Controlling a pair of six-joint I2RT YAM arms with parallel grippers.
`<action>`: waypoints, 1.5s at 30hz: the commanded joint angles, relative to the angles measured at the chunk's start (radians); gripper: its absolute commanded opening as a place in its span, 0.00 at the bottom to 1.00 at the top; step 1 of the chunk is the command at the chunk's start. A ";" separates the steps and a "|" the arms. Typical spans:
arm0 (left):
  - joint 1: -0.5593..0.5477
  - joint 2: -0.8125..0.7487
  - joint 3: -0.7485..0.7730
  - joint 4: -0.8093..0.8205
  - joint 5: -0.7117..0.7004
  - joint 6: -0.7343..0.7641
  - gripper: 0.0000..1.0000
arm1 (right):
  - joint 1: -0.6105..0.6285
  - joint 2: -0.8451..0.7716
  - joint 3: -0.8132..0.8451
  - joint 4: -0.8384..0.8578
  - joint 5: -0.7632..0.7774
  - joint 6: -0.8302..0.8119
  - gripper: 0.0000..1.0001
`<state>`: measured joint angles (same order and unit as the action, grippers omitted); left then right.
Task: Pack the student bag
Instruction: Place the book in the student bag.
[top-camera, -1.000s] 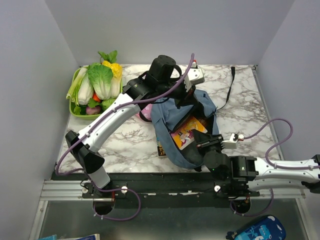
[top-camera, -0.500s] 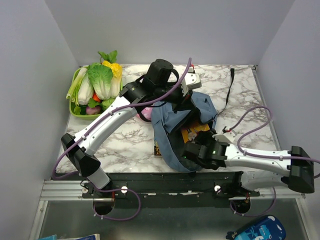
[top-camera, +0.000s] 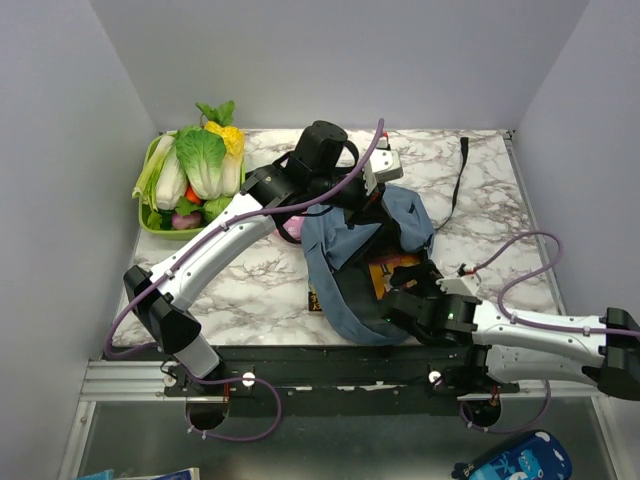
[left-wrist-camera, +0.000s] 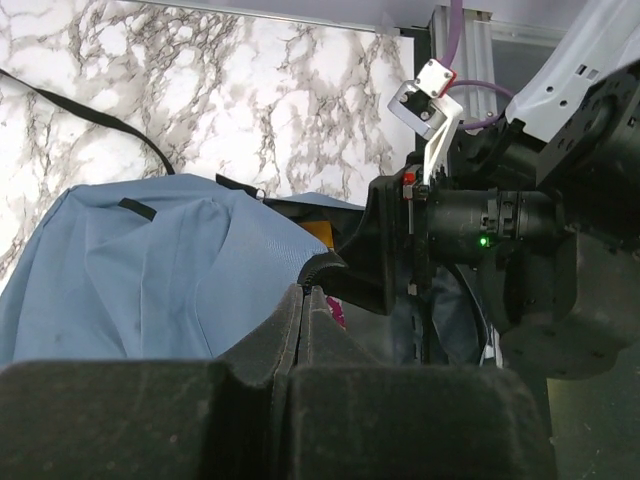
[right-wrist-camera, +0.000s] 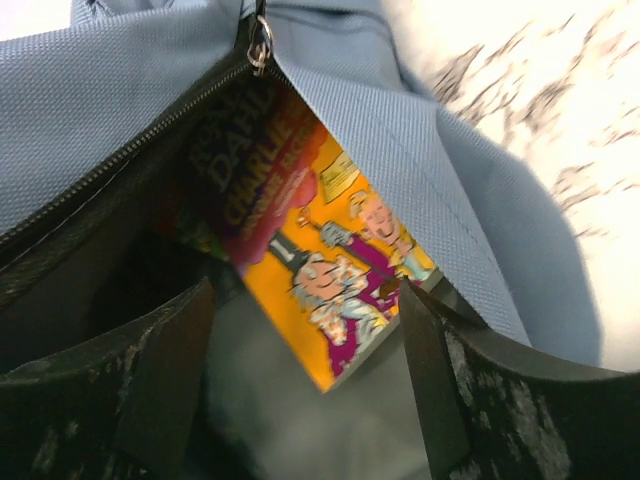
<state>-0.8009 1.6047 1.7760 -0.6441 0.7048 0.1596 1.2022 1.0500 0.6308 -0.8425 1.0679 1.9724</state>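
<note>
The dusty-blue soft backpack (top-camera: 332, 285) lies slumped on the marble table (top-camera: 255, 285) near its front edge, with its zip (right-wrist-camera: 120, 160) undone, its mouth gaping and a bright orange picture book (right-wrist-camera: 320, 250) partly inside. The left claw (left-wrist-camera: 300, 300) is pinched closed on the bag's upper fabric; the right claw (right-wrist-camera: 305, 300) sits spread apart at the mouth, either side of the book's corner

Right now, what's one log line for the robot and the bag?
left gripper: shut on bag edge | right gripper: open at bag mouth | book: partly inside bag
</note>
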 joint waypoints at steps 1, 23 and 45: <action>-0.007 -0.032 0.020 0.078 0.041 -0.006 0.00 | -0.007 -0.064 -0.074 0.262 -0.091 -0.045 0.73; -0.012 0.004 0.052 0.086 0.056 -0.012 0.00 | -0.004 0.260 0.024 0.594 -0.405 -0.501 0.00; -0.004 -0.081 -0.112 0.035 -0.018 0.072 0.00 | -0.022 -0.400 0.107 -0.302 0.033 -0.116 1.00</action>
<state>-0.8055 1.5833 1.6852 -0.6220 0.6991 0.2096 1.2076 0.6197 0.6895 -0.9005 0.9695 1.6821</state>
